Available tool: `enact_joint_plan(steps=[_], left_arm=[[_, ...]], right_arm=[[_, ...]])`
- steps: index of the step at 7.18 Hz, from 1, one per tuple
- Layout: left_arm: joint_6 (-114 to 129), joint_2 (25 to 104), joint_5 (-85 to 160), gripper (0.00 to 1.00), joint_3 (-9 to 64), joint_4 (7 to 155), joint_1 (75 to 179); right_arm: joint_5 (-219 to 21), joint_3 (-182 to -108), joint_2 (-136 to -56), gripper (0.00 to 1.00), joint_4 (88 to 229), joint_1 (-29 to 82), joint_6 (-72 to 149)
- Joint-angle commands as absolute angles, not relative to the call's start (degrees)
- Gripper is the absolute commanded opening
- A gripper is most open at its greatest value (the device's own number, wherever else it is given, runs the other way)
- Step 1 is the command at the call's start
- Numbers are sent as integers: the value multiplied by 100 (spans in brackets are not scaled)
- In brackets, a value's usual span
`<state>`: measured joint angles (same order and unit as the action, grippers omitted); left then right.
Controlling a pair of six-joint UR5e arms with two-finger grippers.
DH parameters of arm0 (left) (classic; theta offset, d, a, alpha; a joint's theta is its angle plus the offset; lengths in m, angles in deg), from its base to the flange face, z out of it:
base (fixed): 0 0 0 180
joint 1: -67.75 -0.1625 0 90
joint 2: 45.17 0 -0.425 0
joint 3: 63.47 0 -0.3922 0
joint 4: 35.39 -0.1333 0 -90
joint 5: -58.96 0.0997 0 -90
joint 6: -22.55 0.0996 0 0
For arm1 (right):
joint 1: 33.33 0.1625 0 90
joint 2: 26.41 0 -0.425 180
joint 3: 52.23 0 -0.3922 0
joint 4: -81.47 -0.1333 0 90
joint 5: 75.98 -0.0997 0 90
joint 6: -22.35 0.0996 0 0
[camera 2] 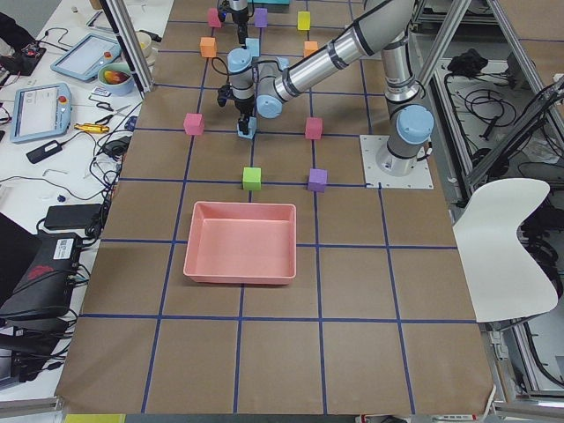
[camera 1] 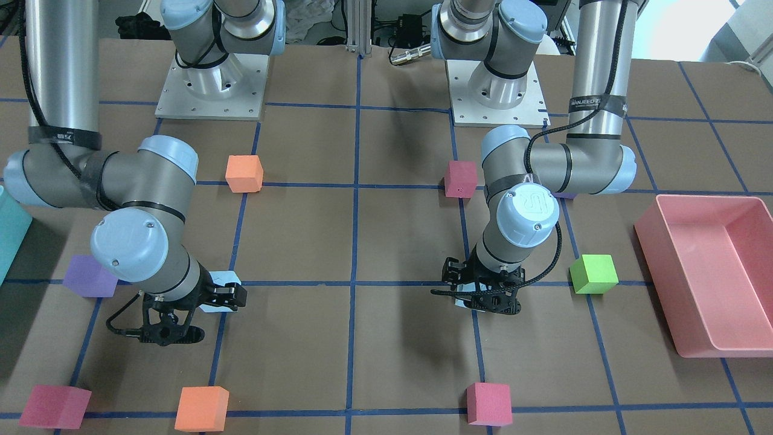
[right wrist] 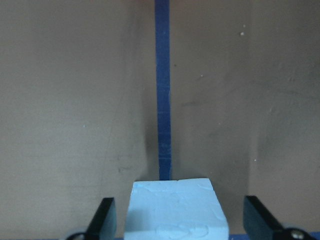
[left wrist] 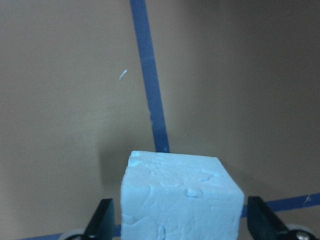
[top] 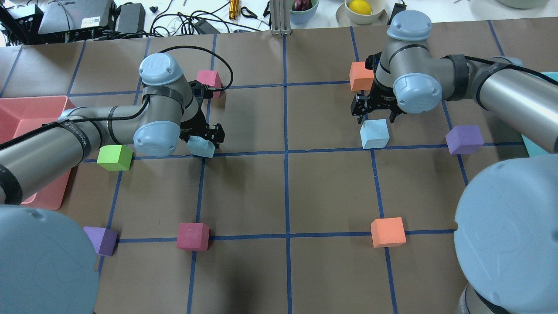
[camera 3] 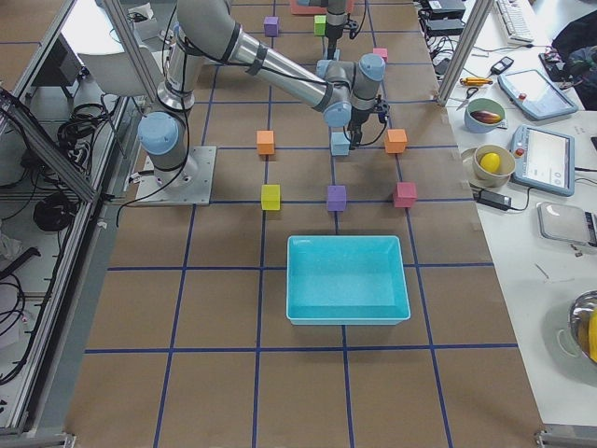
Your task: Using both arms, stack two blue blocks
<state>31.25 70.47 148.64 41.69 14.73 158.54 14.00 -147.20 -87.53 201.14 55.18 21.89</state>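
One pale blue block (top: 201, 147) sits on a tape crossing at the centre left. My left gripper (top: 205, 138) is open and low, its fingers either side of this block (left wrist: 182, 197) with small gaps showing. The other blue block (top: 374, 133) lies at the centre right. My right gripper (top: 377, 114) is open above its far edge, and the block (right wrist: 176, 209) shows below and between the fingers (right wrist: 104, 216). In the front-facing view the left gripper (camera 1: 483, 297) hides most of its block. The right gripper (camera 1: 211, 301) covers part of the other block (camera 1: 224, 281).
A pink bin (top: 26, 109) is at the far left and a teal bin (camera 3: 347, 280) at the far right. Green (top: 114, 157), purple (top: 464, 139), orange (top: 361, 75) (top: 388, 232) and red (top: 193, 236) (top: 209, 79) cubes lie scattered around both grippers.
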Motion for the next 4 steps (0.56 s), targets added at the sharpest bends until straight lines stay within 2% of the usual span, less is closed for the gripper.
enact_joint_plan(steps=[1, 2, 3, 4], left_arm=[[3369, 7058, 14861, 55, 4174, 1453, 15854], [3371, 7058, 14870, 42, 4156, 1444, 15854], [3371, 7032, 14870, 37, 4156, 1453, 15854], [3371, 7006, 14870, 22, 4139, 1444, 15854]], right_arm=[[1402, -14768, -8767, 0, 20074, 5509, 2209], [1402, -14724, -8802, 0, 20039, 5544, 2226], [1393, -14611, -8828, 0, 19987, 5657, 2540], [1132, -14418, -8820, 0, 19934, 5998, 3108]])
